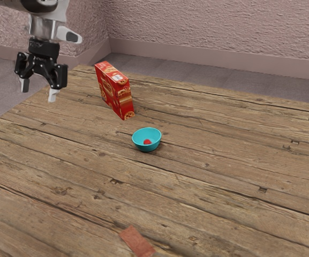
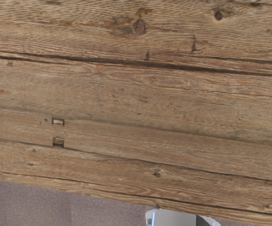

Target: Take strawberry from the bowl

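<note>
Wall: pale pink and rough (image 1: 213,32), rising behind everything in the exterior view.
Floor: grey-mauve (image 1: 4,80), seen past the table's edge in both views.
Table: worn brown planks (image 1: 224,171) — dark seams, knots and small notches, the notches and one edge showing again in the wrist view.
Arm: white and grey (image 1: 47,29), coming in at the exterior view's upper left.
Gripper: black (image 1: 38,90), raised near the table's edge at the exterior view's left, well apart from the bowl; its two pale-tipped fingers stand apart.
Box: red, with pretzel-like pictures (image 1: 111,91), upright on the table between gripper and bowl in the exterior view.
Bowl: turquoise, upright (image 1: 137,141), near the box.
Flat piece: reddish-brown (image 1: 137,242), at the exterior view's lower edge, partly cut off.
Strawberry: small and red (image 1: 147,142) — inside the bowl, low down.
</note>
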Robot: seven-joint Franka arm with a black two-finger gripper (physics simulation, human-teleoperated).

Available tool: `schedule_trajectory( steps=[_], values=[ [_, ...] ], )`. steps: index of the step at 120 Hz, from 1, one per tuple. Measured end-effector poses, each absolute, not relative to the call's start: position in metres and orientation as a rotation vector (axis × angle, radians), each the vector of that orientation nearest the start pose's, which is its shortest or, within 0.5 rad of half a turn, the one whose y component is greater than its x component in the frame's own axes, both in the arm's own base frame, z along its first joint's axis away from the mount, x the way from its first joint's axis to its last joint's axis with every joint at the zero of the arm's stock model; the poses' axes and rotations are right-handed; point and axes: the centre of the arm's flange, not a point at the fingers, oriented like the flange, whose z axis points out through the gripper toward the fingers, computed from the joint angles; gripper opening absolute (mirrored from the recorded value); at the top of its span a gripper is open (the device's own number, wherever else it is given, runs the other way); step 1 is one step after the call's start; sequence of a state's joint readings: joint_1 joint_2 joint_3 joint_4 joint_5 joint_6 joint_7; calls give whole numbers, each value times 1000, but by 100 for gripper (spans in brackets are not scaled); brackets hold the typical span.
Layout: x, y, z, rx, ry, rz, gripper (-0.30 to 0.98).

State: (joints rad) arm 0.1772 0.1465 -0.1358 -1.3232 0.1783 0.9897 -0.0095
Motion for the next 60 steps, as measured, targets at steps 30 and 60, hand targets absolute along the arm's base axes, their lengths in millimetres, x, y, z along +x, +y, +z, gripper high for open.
schedule_trajectory(
  steps=[30, 60],
  values=[
    [573, 37, 640, -3005, -169, 189, 69],
    [613, -51, 579, -3036, -623, 152, 66]
  ],
)
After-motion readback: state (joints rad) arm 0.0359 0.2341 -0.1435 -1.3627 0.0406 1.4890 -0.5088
